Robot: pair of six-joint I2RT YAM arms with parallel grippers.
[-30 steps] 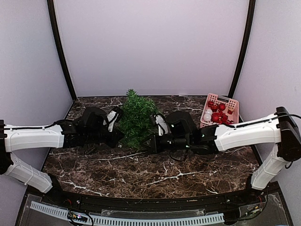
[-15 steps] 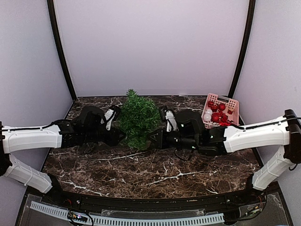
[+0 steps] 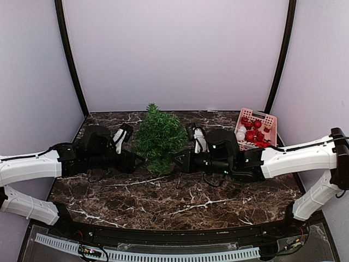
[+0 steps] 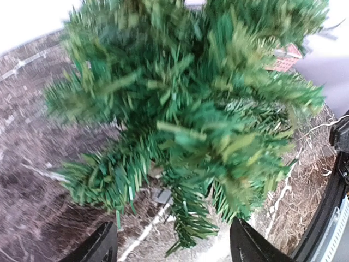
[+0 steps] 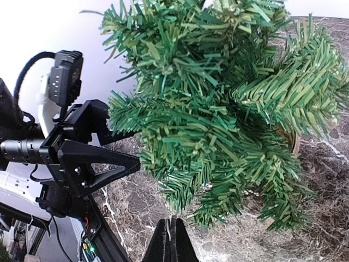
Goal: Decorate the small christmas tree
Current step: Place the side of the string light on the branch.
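Tree (image 3: 159, 136): stood upright toward back of table (image 3: 180, 204), between both claws; no ornaments seen on it; tan base (image 5: 295, 143) just showed under branches
Left claw (image 4: 173, 225): spread wide, held nothing; hung low at tree's left side, lowest branches just ahead of fingers (image 4: 101, 245), none pinched
Right claw (image 5: 170, 240): pinched fully shut on nothing; tips pointed at lower branches on tree's right, near but apart
Reason for poses: probably both set low to fluff or steady branches; wide left jaws suited letting go of a branch or taking one
Basket (image 3: 256, 126): sat at back right corner, well apart from tree, within right arm's reach
Ornaments (image 3: 250, 134): red and white, all lay inside basket
Progress: judged barely begun, nothing hung
Next: likely left claw to close at tree's lower branches, right claw staying by tree
Risk: light tree could tip if a claw snagged needles
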